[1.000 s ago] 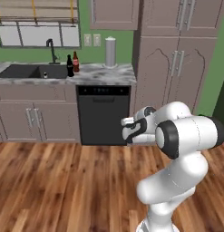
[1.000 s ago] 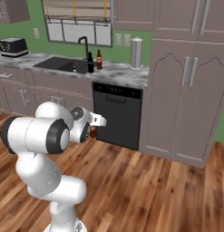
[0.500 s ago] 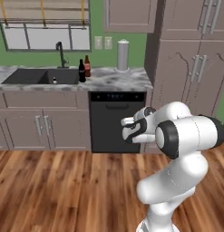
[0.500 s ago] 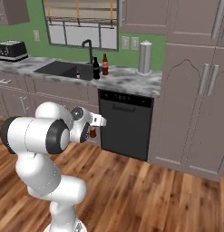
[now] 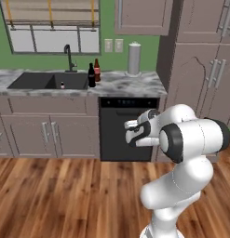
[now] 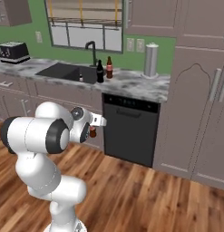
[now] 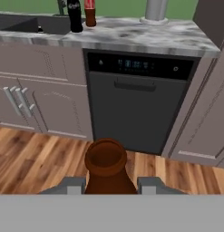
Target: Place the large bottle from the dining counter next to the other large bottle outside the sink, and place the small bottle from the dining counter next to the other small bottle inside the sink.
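Between the gripper fingers sits a small brown bottle, mouth up toward the hand camera, jaws closed on its body just below the neck. Gripper is held out front of the dishwasher, well short of the counter.

Bottle look: brown, glassy, round open mouth, narrow neck flaring to wider shoulders. Side views show just a dark-reddish bit at the gripper.

Handling guess: rigid, light, smooth, so probably slippery; likely breakable if dropped in the sink. Grip on the body under the shoulder looks sensible; keep it upright.

Target side: two large bottles, black and red-brown, stand together on the counter just right of the sink. A tiny bottle sits inside the sink; held one goes beside it.
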Controlling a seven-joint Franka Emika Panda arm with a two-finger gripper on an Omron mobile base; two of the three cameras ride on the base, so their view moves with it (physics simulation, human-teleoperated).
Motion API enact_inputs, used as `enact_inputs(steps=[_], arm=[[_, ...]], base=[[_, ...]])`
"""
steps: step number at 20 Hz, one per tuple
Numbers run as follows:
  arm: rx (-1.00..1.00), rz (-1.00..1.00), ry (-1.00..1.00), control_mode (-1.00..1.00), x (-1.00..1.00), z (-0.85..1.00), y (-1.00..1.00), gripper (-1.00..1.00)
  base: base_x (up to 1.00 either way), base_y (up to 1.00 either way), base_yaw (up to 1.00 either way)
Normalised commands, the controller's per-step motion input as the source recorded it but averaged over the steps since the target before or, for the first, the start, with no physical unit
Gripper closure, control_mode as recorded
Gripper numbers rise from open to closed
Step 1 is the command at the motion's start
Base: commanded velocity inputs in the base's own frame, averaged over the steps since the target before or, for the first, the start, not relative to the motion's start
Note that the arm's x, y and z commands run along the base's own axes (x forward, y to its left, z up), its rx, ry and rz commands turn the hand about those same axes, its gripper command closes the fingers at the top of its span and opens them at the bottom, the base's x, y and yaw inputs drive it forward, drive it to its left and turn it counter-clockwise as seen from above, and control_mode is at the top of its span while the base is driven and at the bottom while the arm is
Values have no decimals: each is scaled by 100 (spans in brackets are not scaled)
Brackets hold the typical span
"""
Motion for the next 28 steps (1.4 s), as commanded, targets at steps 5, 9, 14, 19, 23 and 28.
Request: enact_inputs(steps=[5,9,14,19,23,28], arm=[[0,0,0,100,0,0,0,100],[0,0,0,100,0,0,0,100],[0,0,0,100,0,0,0,100],[0,0,0,100,0,0,0,100],[0,0,0,100,0,0,0,100],[0,0,0,100,0,0,0,100]], base=[[65,46,-4],[71,42,-4],[97,-7,0],[97,-42,0],[78,13,0],[41,75,0]])
